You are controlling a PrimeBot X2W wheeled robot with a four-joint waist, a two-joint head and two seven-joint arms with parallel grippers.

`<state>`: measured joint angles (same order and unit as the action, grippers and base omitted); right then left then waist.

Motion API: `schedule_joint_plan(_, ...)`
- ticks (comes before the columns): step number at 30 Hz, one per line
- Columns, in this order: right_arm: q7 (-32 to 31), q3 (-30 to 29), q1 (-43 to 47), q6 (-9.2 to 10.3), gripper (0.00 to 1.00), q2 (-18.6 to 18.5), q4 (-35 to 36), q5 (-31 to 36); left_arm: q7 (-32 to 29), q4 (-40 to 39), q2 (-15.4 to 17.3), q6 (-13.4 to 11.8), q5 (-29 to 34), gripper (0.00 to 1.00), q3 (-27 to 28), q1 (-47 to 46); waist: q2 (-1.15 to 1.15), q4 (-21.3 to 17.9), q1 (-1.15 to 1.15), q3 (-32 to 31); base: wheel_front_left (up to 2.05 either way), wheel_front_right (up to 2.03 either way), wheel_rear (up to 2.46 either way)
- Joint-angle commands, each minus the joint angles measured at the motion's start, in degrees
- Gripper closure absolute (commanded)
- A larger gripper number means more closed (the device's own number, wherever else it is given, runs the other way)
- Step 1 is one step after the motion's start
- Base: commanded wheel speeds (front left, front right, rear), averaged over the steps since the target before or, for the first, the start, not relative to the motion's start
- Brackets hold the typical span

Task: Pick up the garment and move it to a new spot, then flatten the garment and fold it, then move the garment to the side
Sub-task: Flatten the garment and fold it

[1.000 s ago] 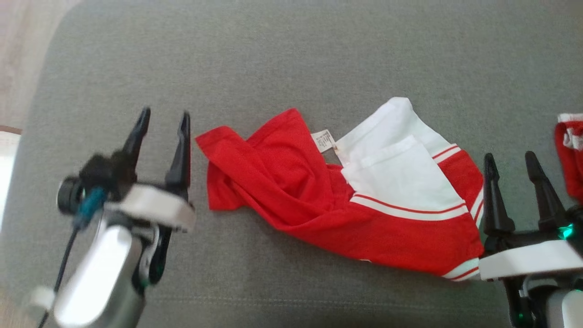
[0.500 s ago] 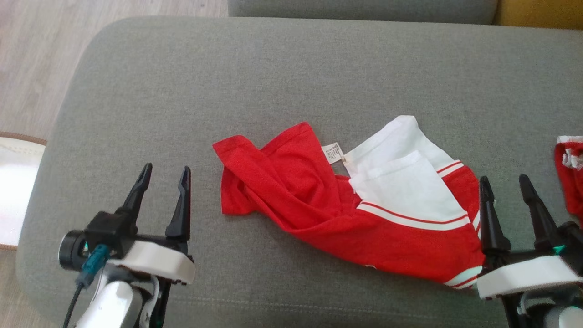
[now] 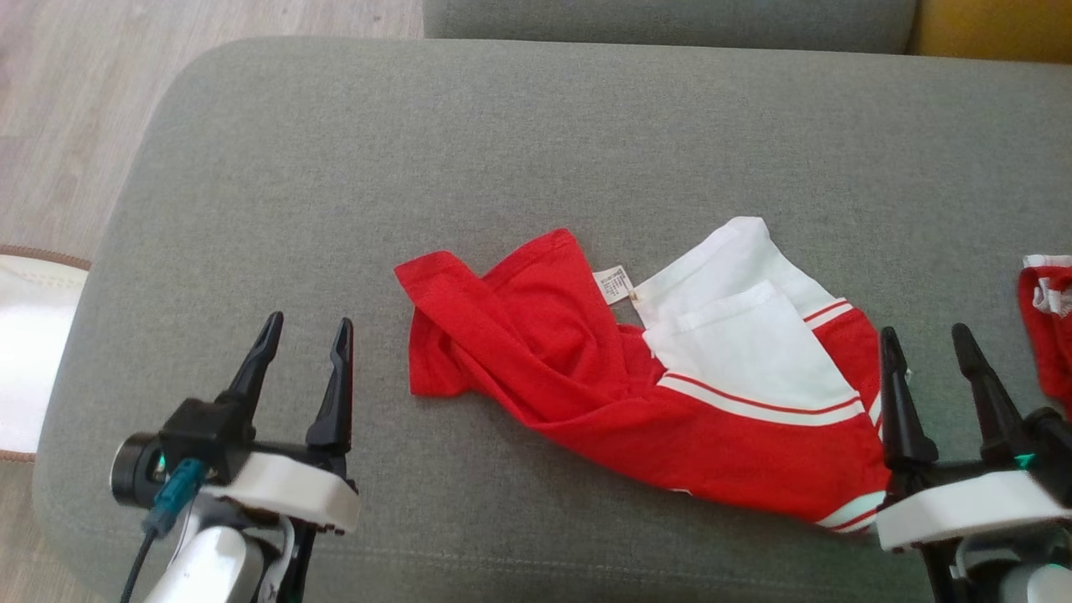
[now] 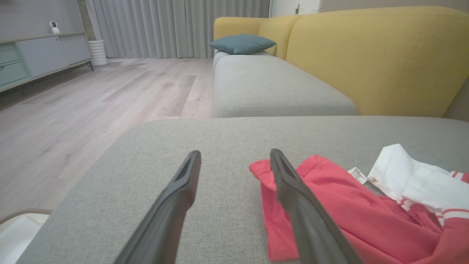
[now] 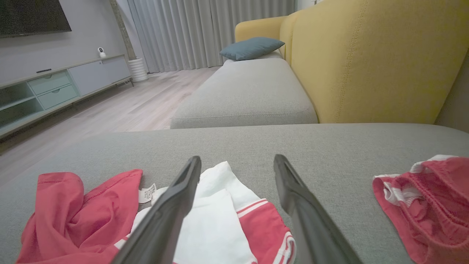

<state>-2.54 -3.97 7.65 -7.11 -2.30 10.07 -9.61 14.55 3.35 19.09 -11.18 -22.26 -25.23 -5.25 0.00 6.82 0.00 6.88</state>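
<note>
A red and white garment (image 3: 636, 377) lies crumpled on the grey cushion (image 3: 519, 151), its small label facing up. My left gripper (image 3: 306, 321) hovers open to the left of it, nothing between its fingers. In the left wrist view the garment (image 4: 351, 216) shows past the right finger. At the garment's lower right corner my right gripper (image 3: 921, 331) stands open and holds nothing. In the right wrist view the garment (image 5: 91, 220) spreads under and left of the fingers.
A second red and white piece of clothing (image 3: 1047, 322) lies at the cushion's right edge, also visible as the red clothing (image 5: 425, 205). A white basket (image 3: 29, 343) sits on the wooden floor at left. A yellow sofa back (image 4: 377, 58) and another grey cushion (image 4: 271, 88) lie beyond.
The camera has tilted back, so the whole picture shifted down and more of the cushion shows. My left gripper drew back toward the near edge, away from the garment. The garment lies as before.
</note>
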Motion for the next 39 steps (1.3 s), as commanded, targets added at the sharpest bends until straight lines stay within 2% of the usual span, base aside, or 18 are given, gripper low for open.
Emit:
schedule_joint_plan(1, 0.1, 1.2, -1.2, -0.37, 0.0, -0.6, 1.9, -0.6, 0.4, -1.7, 1.5, -0.4, 0.2, 0.0, 2.1, -2.1, 0.0, -0.1, 0.0, 0.0, 0.0, 0.0, 0.0)
schedule_joint_plan(20, -0.1, 1.3, -1.4, -0.37, 0.0, -0.6, 2.2, -0.8, 0.2, -1.5, 2.0, 0.1, 0.3, 0.0, 0.9, -3.7, 0.0, -0.3, 0.0, 0.8, 0.0, 0.0, 0.0)
schedule_joint_plan(26, -0.4, 2.0, -2.3, -0.37, 0.0, -0.6, 2.4, -0.6, -4.2, 2.1, 0.1, 4.2, -2.3, 0.0, -1.5, -9.2, 0.0, -0.3, 0.0, 2.4, 0.0, 0.0, 0.0)
schedule_joint_plan(32, -0.5, 3.1, -3.3, -0.37, 0.0, -0.6, 2.5, -0.6, -10.5, 11.7, -2.2, 8.7, -7.2, 0.0, -2.2, -15.7, 0.0, -1.7, 0.0, 3.9, 0.0, 0.0, 0.0)
schedule_joint_plan(39, -0.4, 2.9, -3.4, -0.37, 0.0, -0.6, 2.4, -0.8, -12.3, 19.2, -3.3, 11.8, -9.9, 0.0, -2.2, -19.4, 0.0, -3.1, 0.0, 4.7, 0.0, 0.0, 0.0)
